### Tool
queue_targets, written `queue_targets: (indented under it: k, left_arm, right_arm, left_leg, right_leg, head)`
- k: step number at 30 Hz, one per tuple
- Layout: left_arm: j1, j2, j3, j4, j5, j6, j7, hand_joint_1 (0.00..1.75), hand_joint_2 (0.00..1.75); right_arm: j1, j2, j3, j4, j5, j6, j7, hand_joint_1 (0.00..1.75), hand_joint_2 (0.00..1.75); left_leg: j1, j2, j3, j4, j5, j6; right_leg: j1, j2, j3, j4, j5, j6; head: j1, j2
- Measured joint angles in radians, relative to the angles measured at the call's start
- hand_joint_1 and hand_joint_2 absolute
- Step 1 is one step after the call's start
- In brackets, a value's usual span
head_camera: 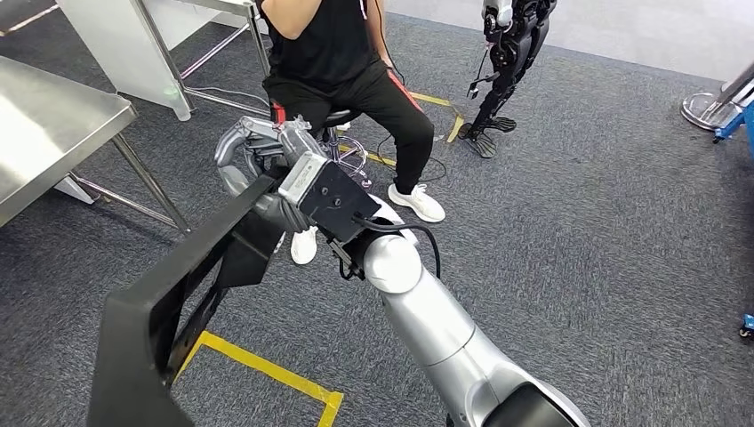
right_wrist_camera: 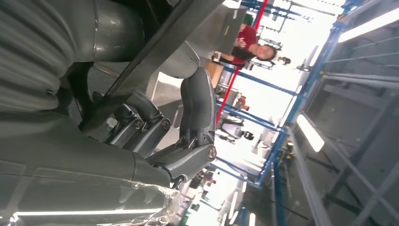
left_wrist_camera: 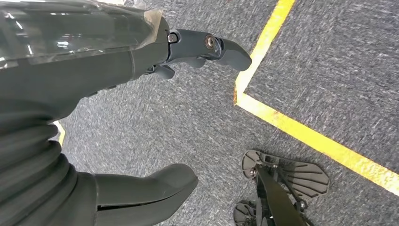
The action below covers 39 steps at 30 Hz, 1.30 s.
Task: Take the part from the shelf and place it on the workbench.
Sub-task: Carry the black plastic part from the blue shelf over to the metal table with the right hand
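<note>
Black angular part (head_camera: 169, 302) (matte) | right hand (head_camera: 267, 165) grips | grey carpet (head_camera: 578, 222)

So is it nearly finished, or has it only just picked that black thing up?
The pickup looks done: the right hand grips the black frame-shaped part and carries it above the grey carpet. The left hand hangs with nothing in it, fingers apart. What's left is setting the part down: the steel workbench is off to the robot's left, and the part isn't over it yet. A seated person is ahead.
</note>
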Motion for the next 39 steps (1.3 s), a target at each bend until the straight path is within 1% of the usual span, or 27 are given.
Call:
queue_targets:
  k: [1,3,5,6,7,8,10,12,14,16,18,20,21,22,23,25,26,27,29,30,32,34,35,36,37,38,39]
  left_arm:
    - [0.000,0.001,0.000,0.000,0.001,0.001,0.000,0.00,1.75]
    - [-0.001,0.002,-0.002,0.000,0.002,0.002,0.000,0.00,1.75]
    - [0.000,0.003,-0.003,0.000,0.005,0.003,0.000,0.00,1.75]
    - [0.000,0.003,-0.003,0.000,0.007,0.003,0.000,0.00,1.75]
    - [0.001,0.004,-0.003,0.000,0.009,0.003,0.000,0.00,1.75]
    - [0.002,0.005,-0.002,0.000,0.010,0.003,0.000,0.00,1.75]
    - [0.000,0.006,-0.003,-0.001,0.011,0.004,0.000,0.00,1.75]
    - [-0.002,0.007,-0.003,-0.001,0.011,0.005,0.000,0.00,1.75]
    - [-0.003,0.007,-0.003,-0.001,0.011,0.007,0.000,0.00,1.75]
    - [-0.002,0.006,-0.003,-0.001,0.012,0.011,0.000,0.00,1.75]
    - [-0.003,0.006,-0.003,-0.001,0.014,0.013,0.000,0.00,1.75]
    - [-0.003,0.006,-0.003,-0.001,0.014,0.013,0.001,0.00,1.75]
    - [-0.002,0.006,-0.003,-0.001,0.014,0.012,0.002,0.00,1.75]
    - [-0.001,0.006,-0.003,-0.001,0.015,0.012,0.003,0.00,1.75]
    - [0.000,0.006,-0.002,-0.001,0.015,0.012,0.004,0.00,1.75]
    - [0.000,0.006,-0.002,-0.001,0.017,0.010,0.005,0.00,1.75]
    - [0.000,0.006,-0.002,-0.001,0.019,0.010,0.006,0.00,1.75]
    - [0.001,0.006,-0.002,-0.001,0.022,0.010,0.007,0.00,1.75]
    - [0.003,0.006,-0.002,-0.001,0.028,0.012,0.010,0.00,1.75]
    - [0.004,0.006,-0.002,-0.001,0.031,0.014,0.013,0.00,1.75]
    - [0.002,0.006,-0.002,-0.001,0.033,0.018,0.017,0.00,1.75]
    - [0.000,0.005,-0.002,-0.001,0.034,0.020,0.020,0.00,1.75]
    - [0.000,0.004,-0.002,-0.001,0.034,0.022,0.020,0.00,1.75]
    - [0.000,0.004,-0.002,-0.001,0.033,0.024,0.021,0.00,1.75]
    - [0.000,0.003,-0.002,-0.001,0.033,0.025,0.022,0.00,1.75]
    - [0.000,0.003,-0.002,-0.001,0.033,0.026,0.022,0.00,1.75]
    - [0.000,0.004,-0.001,-0.001,0.033,0.027,0.023,0.00,1.75]
  right_arm:
    - [0.001,0.002,0.000,-0.011,0.004,0.001,0.000,1.75,1.75]
    - [0.003,0.004,0.000,-0.034,0.017,0.002,0.000,1.75,1.75]
    - [0.009,0.003,0.000,-0.057,0.031,0.003,0.004,1.75,1.75]
    - [0.012,0.003,0.001,-0.070,0.037,0.003,0.008,1.75,1.75]
    - [0.013,0.003,0.001,-0.082,0.042,0.003,0.010,1.75,1.75]
    - [0.014,0.003,0.001,-0.094,0.045,0.003,0.013,1.75,1.75]
    - [0.013,0.004,0.001,-0.117,0.048,0.003,0.015,1.75,1.75]
    - [0.012,0.005,0.002,-0.133,0.049,0.003,0.017,1.75,1.75]
    - [0.010,0.006,0.003,-0.142,0.050,0.002,0.019,1.75,1.75]
    - [0.007,0.008,0.002,-0.147,0.050,0.002,0.019,1.75,1.75]
    - [0.003,0.008,0.001,-0.150,0.050,0.001,0.019,1.75,1.75]
    - [0.006,0.005,0.001,-0.149,0.050,0.001,0.020,1.75,1.75]
    - [0.007,0.003,0.001,-0.149,0.050,0.001,0.020,1.75,1.75]
    - [0.008,0.003,0.002,-0.148,0.050,0.001,0.021,1.75,1.75]
    - [0.008,0.004,0.002,-0.148,0.050,0.002,0.021,1.75,1.75]
    - [0.005,0.007,0.002,-0.148,0.050,0.004,0.021,1.75,1.75]
    - [0.004,0.007,0.003,-0.148,0.050,0.006,0.021,1.75,1.75]
    - [0.004,0.008,0.003,-0.148,0.050,0.009,0.021,1.75,1.75]
    - [0.002,0.011,0.003,-0.147,0.049,0.015,0.021,1.75,1.75]
    - [0.000,0.014,0.003,-0.147,0.048,0.019,0.021,1.75,1.75]
    - [-0.006,0.021,0.003,-0.147,0.046,0.027,0.020,1.75,1.75]
    - [-0.010,0.024,0.003,-0.145,0.044,0.031,0.020,1.75,1.75]
    - [-0.010,0.024,0.003,-0.143,0.044,0.031,0.020,1.75,1.75]
    - [-0.010,0.023,0.003,-0.141,0.044,0.031,0.020,1.75,1.75]
    - [-0.010,0.023,0.003,-0.138,0.044,0.031,0.020,1.75,1.75]
    - [-0.010,0.023,0.004,-0.136,0.044,0.031,0.020,1.75,1.75]
    - [-0.011,0.023,0.004,-0.135,0.044,0.032,0.020,1.75,1.75]
  left_leg:
    - [-0.001,0.019,-0.010,0.020,-0.015,-0.005]
    - [-0.002,0.067,-0.056,0.120,-0.072,-0.013]
    - [0.000,0.087,-0.116,0.246,-0.122,-0.019]
    - [0.001,0.090,-0.129,0.273,-0.125,-0.020]
    - [0.002,0.093,-0.122,0.261,-0.110,-0.021]
    - [0.003,0.100,-0.095,0.211,-0.081,-0.020]
    - [0.000,0.133,-0.020,0.074,-0.027,-0.016]
    - [-0.006,0.151,0.016,0.004,-0.012,-0.005]
    - [-0.010,0.135,0.015,-0.002,-0.012,0.009]
    - [-0.007,0.117,0.016,-0.007,-0.007,0.023]
    - [-0.003,0.101,0.016,-0.009,-0.002,0.034]
    - [-0.003,0.080,0.014,-0.009,-0.001,0.038]
    - [-0.003,0.068,0.013,-0.008,0.000,0.039]
    - [-0.003,0.056,0.013,-0.008,0.000,0.038]
    - [-0.003,0.044,0.013,-0.008,0.001,0.038]
    - [-0.005,0.021,0.013,-0.007,0.002,0.033]
    - [-0.006,0.013,0.012,-0.006,0.003,0.029]
    - [-0.007,0.005,0.010,-0.005,0.005,0.024]
    - [-0.005,-0.006,0.005,-0.009,0.010,0.012]
    - [-0.004,-0.001,0.002,-0.007,0.009,0.007]
    - [-0.005,0.036,-0.019,0.033,-0.019,-0.003]
    - [-0.004,0.079,-0.074,0.151,-0.082,-0.011]
    - [-0.002,0.086,-0.106,0.218,-0.109,-0.014]
    - [0.000,0.089,-0.128,0.264,-0.122,-0.016]
    - [0.002,0.091,-0.132,0.274,-0.117,-0.018]
    - [0.003,0.095,-0.114,0.243,-0.094,-0.019]
    - [0.003,0.106,-0.078,0.179,-0.062,-0.018]
  right_leg:
    - [-0.004,-0.009,0.001,-0.003,0.002,-0.007]
    - [-0.006,-0.028,0.003,-0.005,0.002,-0.017]
    - [-0.004,-0.050,0.003,-0.005,0.001,-0.021]
    - [-0.003,-0.061,0.002,-0.005,0.000,-0.021]
    - [-0.003,-0.071,0.003,-0.005,0.000,-0.022]
    - [-0.003,-0.079,0.004,-0.005,-0.001,-0.022]
    - [0.002,-0.094,0.005,-0.003,-0.004,-0.018]
    - [0.012,-0.107,0.006,-0.002,-0.008,-0.011]
    - [0.014,-0.122,0.008,-0.003,-0.011,-0.001]
    - [0.010,-0.101,-0.002,0.020,-0.027,0.007]
    - [0.005,-0.059,-0.047,0.117,-0.074,0.006]
    - [0.004,-0.043,-0.110,0.251,-0.124,0.003]
    - [0.003,-0.041,-0.129,0.288,-0.132,0.006]
    - [0.003,-0.039,-0.129,0.285,-0.125,0.011]
    - [0.001,-0.036,-0.108,0.241,-0.103,0.018]
    - [-0.002,-0.009,-0.039,0.097,-0.047,0.027]
    - [-0.003,0.003,-0.012,0.042,-0.028,0.024]
    - [-0.002,0.012,0.003,0.012,-0.017,0.020]
    - [0.002,0.005,0.008,0.003,-0.011,0.007]
    - [0.000,-0.002,0.008,0.001,-0.007,0.002]
    - [-0.006,-0.018,0.009,-0.004,-0.003,-0.011]
    - [-0.007,-0.038,0.010,-0.005,-0.003,-0.022]
    - [-0.005,-0.049,0.009,-0.005,-0.004,-0.026]
    - [-0.004,-0.060,0.009,-0.005,-0.004,-0.027]
    - [-0.003,-0.070,0.009,-0.005,-0.004,-0.027]
    - [-0.003,-0.080,0.009,-0.005,-0.005,-0.027]
    - [-0.003,-0.088,0.010,-0.004,-0.006,-0.026]
  head:
    - [-0.002,0.000]
    - [-0.005,0.000]
    - [-0.005,0.000]
    - [-0.006,0.000]
    - [-0.006,0.000]
    - [-0.006,0.000]
    - [-0.006,0.000]
    - [-0.004,0.000]
    - [-0.002,0.000]
    - [-0.001,0.000]
    - [-0.001,0.000]
    - [-0.001,0.000]
    - [-0.001,0.000]
    - [-0.001,0.000]
    - [-0.001,0.000]
    - [-0.001,0.000]
    - [-0.001,0.000]
    - [-0.002,0.000]
    - [-0.002,0.000]
    - [-0.002,0.000]
    - [-0.005,0.000]
    - [-0.008,0.000]
    - [-0.008,0.000]
    - [-0.008,0.000]
    - [-0.008,0.000]
    - [-0.008,0.000]
    - [-0.008,0.000]
